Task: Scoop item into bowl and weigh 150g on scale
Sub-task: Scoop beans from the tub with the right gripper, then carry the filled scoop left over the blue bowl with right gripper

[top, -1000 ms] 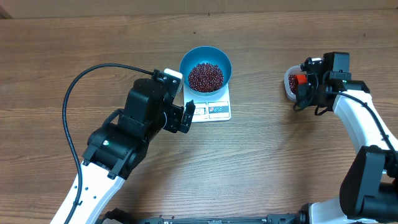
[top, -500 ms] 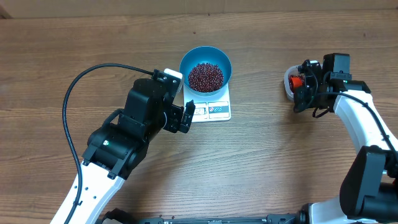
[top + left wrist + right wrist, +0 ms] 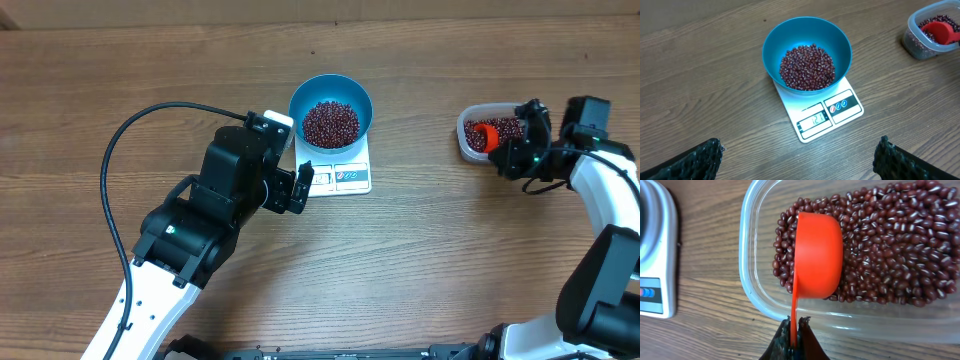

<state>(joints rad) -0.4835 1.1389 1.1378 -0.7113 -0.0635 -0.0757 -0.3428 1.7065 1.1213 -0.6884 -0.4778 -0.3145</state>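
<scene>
The blue bowl (image 3: 807, 45) stands on the white scale (image 3: 840, 107) and holds a heap of dark red beans (image 3: 806, 67). My left gripper (image 3: 799, 145) hangs open just in front of the scale, with nothing between its fingers. The same bowl (image 3: 331, 105) and scale (image 3: 345, 177) sit at the table's middle in the overhead view. At the right, my right gripper (image 3: 796, 325) is shut on the thin handle of an orange scoop (image 3: 817, 255). The scoop's cup rests on the beans (image 3: 890, 240) in a clear tub (image 3: 752, 280), its rounded back facing the camera.
The clear tub (image 3: 470, 135) stands at the right of the wooden table, about a bowl's width from the scale. A black cable (image 3: 120, 150) loops off the left arm over the left side of the table.
The right arm has drawn back to the right, uncovering the tub, with the scoop still in its grip. The left arm, bowl and scale have not moved.
</scene>
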